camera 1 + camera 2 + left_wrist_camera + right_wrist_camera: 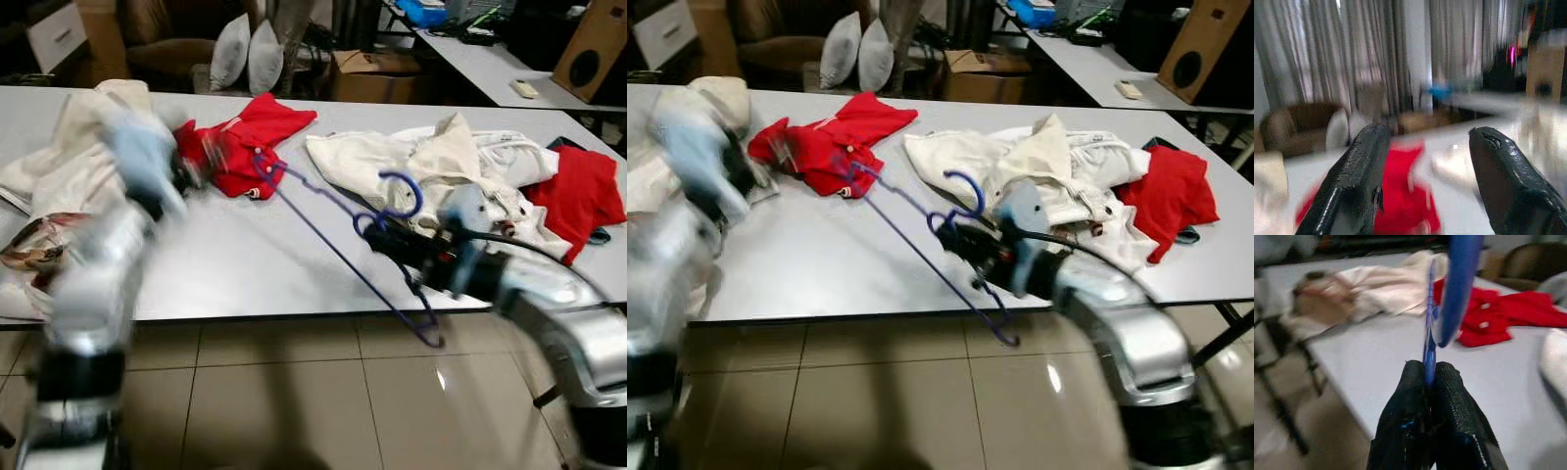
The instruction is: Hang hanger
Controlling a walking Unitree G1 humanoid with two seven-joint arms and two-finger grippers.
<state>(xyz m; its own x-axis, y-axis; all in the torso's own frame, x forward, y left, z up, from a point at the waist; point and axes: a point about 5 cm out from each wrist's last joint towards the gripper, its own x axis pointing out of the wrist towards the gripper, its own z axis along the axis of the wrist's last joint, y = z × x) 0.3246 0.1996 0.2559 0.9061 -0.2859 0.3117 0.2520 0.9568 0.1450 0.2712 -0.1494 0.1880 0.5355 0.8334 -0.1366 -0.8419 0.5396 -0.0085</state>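
No text, label, brand or number can be read anywhere in these views. The cardboard box (370,70) behind the table (245,264) may carry some print, but blur and distance leave it illegible.

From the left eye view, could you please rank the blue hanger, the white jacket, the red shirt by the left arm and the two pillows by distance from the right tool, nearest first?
1. Blue hanger: clamped in the right tool.
2. White jacket: on the table just behind that tool.
3. Red shirt: across the table, toward the robot's left.
4. Two pillows: beyond the table's far edge.
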